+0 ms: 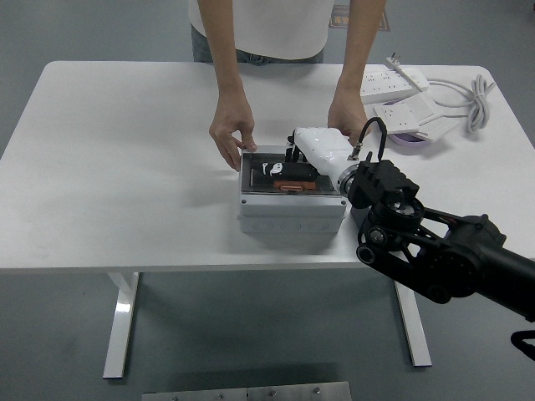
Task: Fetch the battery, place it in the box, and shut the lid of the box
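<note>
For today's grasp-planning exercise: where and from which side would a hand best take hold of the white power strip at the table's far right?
Grip the white power strip across its narrow width near mid-length, coming from above. It lies flat on the table as a long slim bar, so its two long edges offer parallel faces. Its cable trails on the right, and a flat white object lies close on the near side.
</note>
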